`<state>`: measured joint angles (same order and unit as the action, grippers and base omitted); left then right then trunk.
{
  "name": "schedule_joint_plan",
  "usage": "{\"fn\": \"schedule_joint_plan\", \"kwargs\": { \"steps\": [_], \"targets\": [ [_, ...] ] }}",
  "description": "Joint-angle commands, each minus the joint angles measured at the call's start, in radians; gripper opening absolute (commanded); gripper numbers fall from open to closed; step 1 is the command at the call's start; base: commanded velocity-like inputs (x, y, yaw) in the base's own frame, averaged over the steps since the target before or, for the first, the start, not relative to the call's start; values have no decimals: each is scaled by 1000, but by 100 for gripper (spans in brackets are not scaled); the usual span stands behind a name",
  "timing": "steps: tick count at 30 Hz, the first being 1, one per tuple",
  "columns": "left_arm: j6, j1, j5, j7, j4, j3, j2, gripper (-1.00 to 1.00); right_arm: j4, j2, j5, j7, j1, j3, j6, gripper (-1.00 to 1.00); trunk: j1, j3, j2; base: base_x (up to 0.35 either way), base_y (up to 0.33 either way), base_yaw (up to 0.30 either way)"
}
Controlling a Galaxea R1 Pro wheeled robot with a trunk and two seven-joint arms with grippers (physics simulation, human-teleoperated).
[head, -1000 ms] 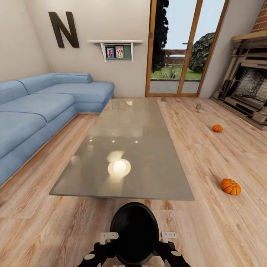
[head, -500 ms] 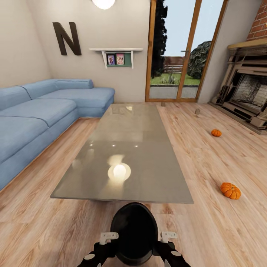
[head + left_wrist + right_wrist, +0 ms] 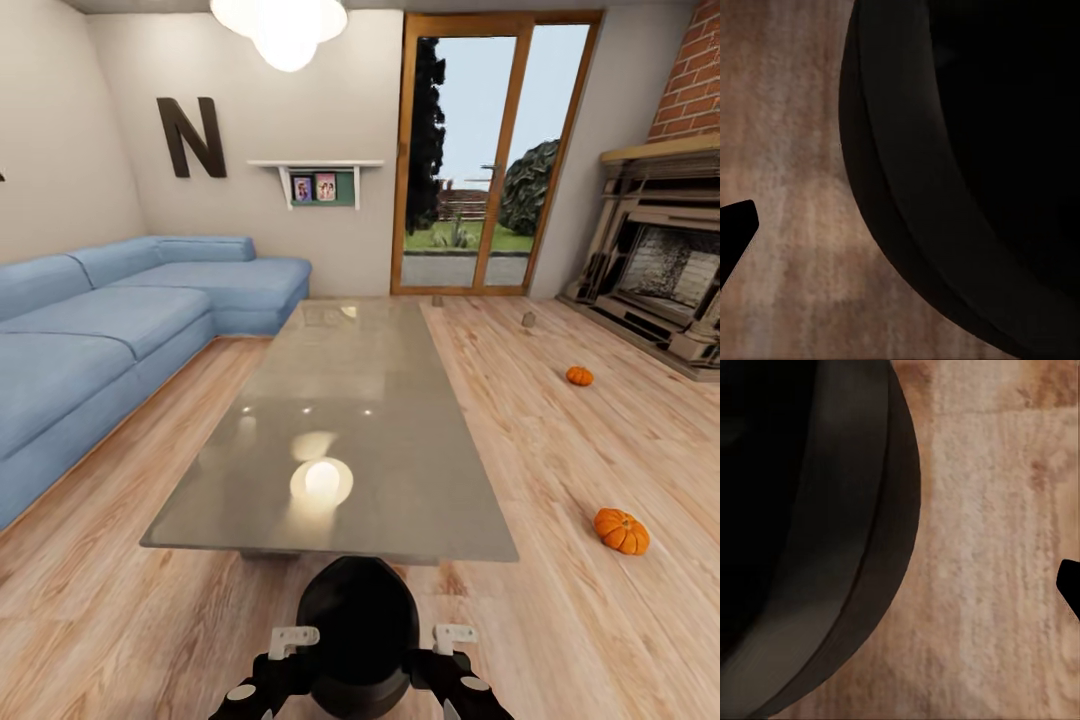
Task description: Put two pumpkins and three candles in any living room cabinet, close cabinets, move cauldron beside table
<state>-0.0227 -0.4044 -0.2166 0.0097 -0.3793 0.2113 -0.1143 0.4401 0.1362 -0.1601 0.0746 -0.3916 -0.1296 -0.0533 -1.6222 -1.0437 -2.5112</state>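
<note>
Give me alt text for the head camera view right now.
A black cauldron sits between the robot's arms at the near end of a long glass table. Two pumpkins lie on the wood floor to the right, with a blue sofa on the left.

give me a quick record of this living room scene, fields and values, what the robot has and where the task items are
held item: none; black cauldron between both arms, just short of the table's near edge
table: long glass coffee table, straight ahead
pumpkins: near pumpkin and far pumpkin, both on the wooden floor right of the table
candles: two small stubs, candle and second candle, on the floor by the patio door
sofa: blue sofa, left of the table
gripper states: cannot tell
</note>
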Motion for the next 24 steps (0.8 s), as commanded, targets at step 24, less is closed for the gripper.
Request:
{"fn": "schedule_joint_plan", "kwargs": {
  "steps": [24],
  "targets": [
    [-3,-1,-9,1,0,7,1,100,2,-1,-9,9,0,-7,-5,100,4,30,2,0,0,0]
  ]
}}
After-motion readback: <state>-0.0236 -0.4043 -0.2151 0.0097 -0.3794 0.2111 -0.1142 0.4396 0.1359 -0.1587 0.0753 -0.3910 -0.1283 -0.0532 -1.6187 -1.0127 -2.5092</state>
